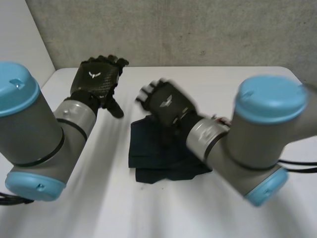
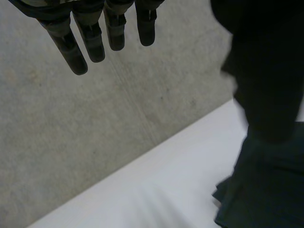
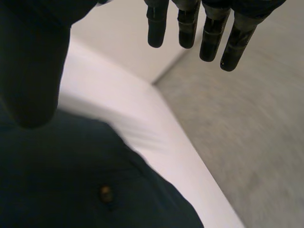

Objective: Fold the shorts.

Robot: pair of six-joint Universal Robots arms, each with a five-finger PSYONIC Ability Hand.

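Dark navy shorts (image 1: 153, 154) lie folded into a small bundle at the middle of the white table (image 1: 247, 82). My right hand (image 1: 167, 101) hovers over their far edge, fingers (image 3: 190, 28) straight and thumb apart, holding nothing. In the right wrist view the shorts (image 3: 71, 180) lie under the palm, with a small button (image 3: 105, 192) showing. My left hand (image 1: 96, 80) is raised above the table, left of the shorts and apart from them. Its fingers (image 2: 78, 52) are straight and empty, with the shorts (image 2: 266, 194) off beside the thumb.
A grey concrete wall (image 1: 198, 29) rises right behind the table's far edge. A white panel (image 1: 20, 39) stands at the far left corner. Bare tabletop lies on both sides of the shorts and in front of them.
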